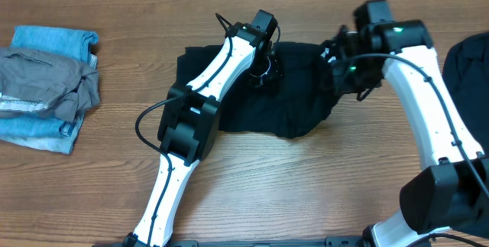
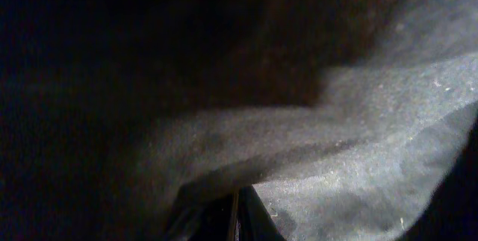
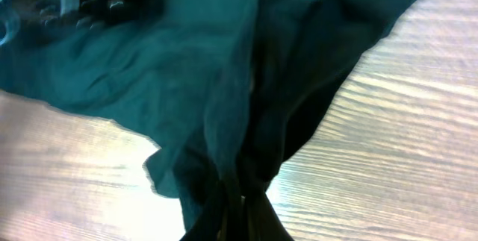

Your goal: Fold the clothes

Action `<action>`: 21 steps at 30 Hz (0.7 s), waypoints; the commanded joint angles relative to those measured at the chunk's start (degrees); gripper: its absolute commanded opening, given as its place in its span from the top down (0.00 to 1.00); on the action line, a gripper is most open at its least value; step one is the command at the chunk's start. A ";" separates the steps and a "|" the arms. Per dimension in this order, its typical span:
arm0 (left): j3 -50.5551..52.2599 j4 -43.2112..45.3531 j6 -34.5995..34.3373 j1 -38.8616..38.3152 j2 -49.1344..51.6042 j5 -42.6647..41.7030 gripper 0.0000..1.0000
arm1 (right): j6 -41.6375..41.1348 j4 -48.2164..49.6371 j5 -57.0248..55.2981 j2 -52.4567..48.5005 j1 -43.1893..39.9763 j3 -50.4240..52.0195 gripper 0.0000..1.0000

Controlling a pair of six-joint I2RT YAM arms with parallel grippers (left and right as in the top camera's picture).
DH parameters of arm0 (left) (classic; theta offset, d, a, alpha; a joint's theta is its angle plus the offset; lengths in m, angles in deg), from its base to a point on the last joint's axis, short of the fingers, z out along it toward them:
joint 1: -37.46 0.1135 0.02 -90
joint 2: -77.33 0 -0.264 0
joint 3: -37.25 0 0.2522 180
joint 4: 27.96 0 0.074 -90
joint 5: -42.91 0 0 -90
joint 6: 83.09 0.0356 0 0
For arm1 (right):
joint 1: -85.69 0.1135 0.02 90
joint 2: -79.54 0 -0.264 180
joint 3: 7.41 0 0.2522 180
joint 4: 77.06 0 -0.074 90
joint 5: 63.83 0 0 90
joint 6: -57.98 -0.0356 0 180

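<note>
1. At the left edge of the table [image 1: 306,186] lies a pile of blue and grey clothes [image 1: 47,86], well apart from both arms.
2. The black garment [image 1: 298,109] is spread near the middle of the far edge, with its near hem hanging unevenly toward the table's centre.
3. The left gripper [image 1: 262,67] presses down on the middle of this garment. In the left wrist view the left gripper [image 2: 235,215] has its jaws drawn almost together – only a thin slit shows – and a greyish fold of the garment [image 2: 358,144] runs straight into them.
4. The right gripper [image 1: 341,67] sits at the garment's right side, near the far edge. In the right wrist view the right gripper [image 3: 237,222] has its jaws closed tight on a bunch of the cloth [image 3: 187,69], which gathers into them in long creases, while bare wood [image 3: 396,136] shows on both sides.
5. At the right edge lies a 2nd dark cloth [image 1: 467,60] – partly cut off by the frame and apart from both grippers.
</note>
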 commanded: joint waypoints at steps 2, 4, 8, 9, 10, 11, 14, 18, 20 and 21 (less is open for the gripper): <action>-0.26 0.37 -0.48 0.02 1.20 1.03 0.96 | 4.33 -1.92 -1.27 1.49 9.77 -5.70 0.96; -0.26 0.39 -0.46 0.04 1.18 1.07 0.96 | 4.15 -3.89 -3.93 1.49 12.76 -5.90 0.96; -0.26 1.38 -0.48 0.74 1.18 0.96 0.96 | 2.29 -4.85 -2.38 1.49 13.05 -5.90 0.96; -0.26 1.40 -0.48 1.01 1.18 0.98 0.96 | 2.32 -4.81 -1.29 1.49 13.05 -5.90 0.96; -0.26 1.77 -0.50 1.40 1.18 0.96 0.96 | 2.93 -4.76 1.07 1.49 13.44 -5.90 0.96; -0.26 1.97 -0.52 1.57 1.18 0.92 0.96 | 3.17 -4.79 1.31 1.49 14.23 -5.88 0.96; -0.26 1.97 -0.48 2.49 1.18 0.74 0.96 | 4.33 -3.96 1.27 1.46 19.28 -5.57 0.96; -0.33 2.40 -0.22 3.32 1.18 -0.68 0.96 | 6.64 -3.26 0.17 0.76 26.64 -3.91 0.96; -1.51 3.13 -0.07 4.61 1.18 -5.38 0.96 | 7.26 -3.26 -1.07 -0.50 29.59 -2.78 0.96; -2.40 2.95 0.31 5.20 1.03 -6.29 0.96 | 7.28 -3.26 -1.31 -1.01 30.01 -2.64 0.96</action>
